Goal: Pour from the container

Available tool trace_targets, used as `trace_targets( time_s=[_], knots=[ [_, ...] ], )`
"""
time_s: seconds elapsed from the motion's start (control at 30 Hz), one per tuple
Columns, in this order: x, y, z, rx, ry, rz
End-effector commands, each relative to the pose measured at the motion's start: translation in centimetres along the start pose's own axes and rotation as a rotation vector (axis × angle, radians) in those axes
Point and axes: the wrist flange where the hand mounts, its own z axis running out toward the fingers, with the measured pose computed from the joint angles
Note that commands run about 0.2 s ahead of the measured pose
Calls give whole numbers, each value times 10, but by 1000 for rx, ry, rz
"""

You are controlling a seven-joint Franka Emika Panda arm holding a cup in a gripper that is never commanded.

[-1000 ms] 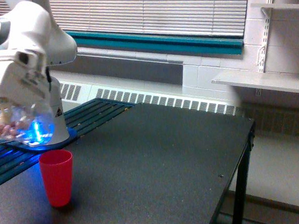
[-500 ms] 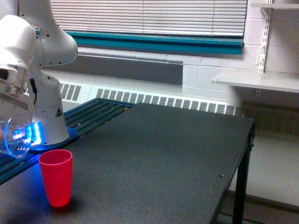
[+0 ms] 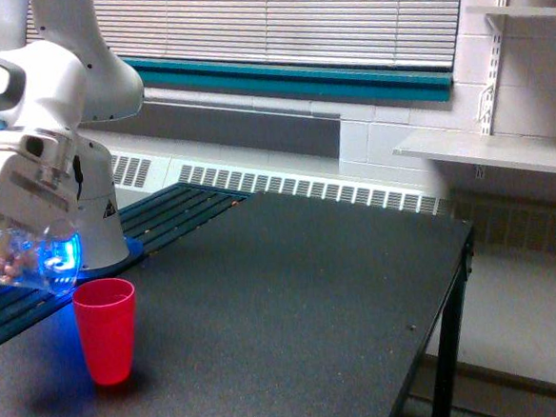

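The tool (image 3: 22,226) is gripping the clear container (image 3: 24,260), tipped sideways, up high and left of the red cup (image 3: 106,329) on the tabletop (image 3: 294,303). The little pieces inside could be missing the cup and spilling.

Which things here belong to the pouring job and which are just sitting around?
Part of the job: the clear container with small pinkish pieces inside, held tilted by the gripper; the red cup standing below it.

Just there: the black table, the wall shelf.
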Motion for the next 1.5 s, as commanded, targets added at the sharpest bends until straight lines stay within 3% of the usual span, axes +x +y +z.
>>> trace_targets(
  time_s=[0.03,0.17,0.27,0.67,1.07,1.5],
  knots=[
    [-4,-14,-7,-4,27,1],
    [-10,-19,-10,-12,33,-34],
    [10,-18,-15,-23,41,-65],
    [25,3,-29,-55,44,-37],
    [8,-6,-25,-90,23,-117],
    [13,-10,-27,-115,31,-158]
  ],
)
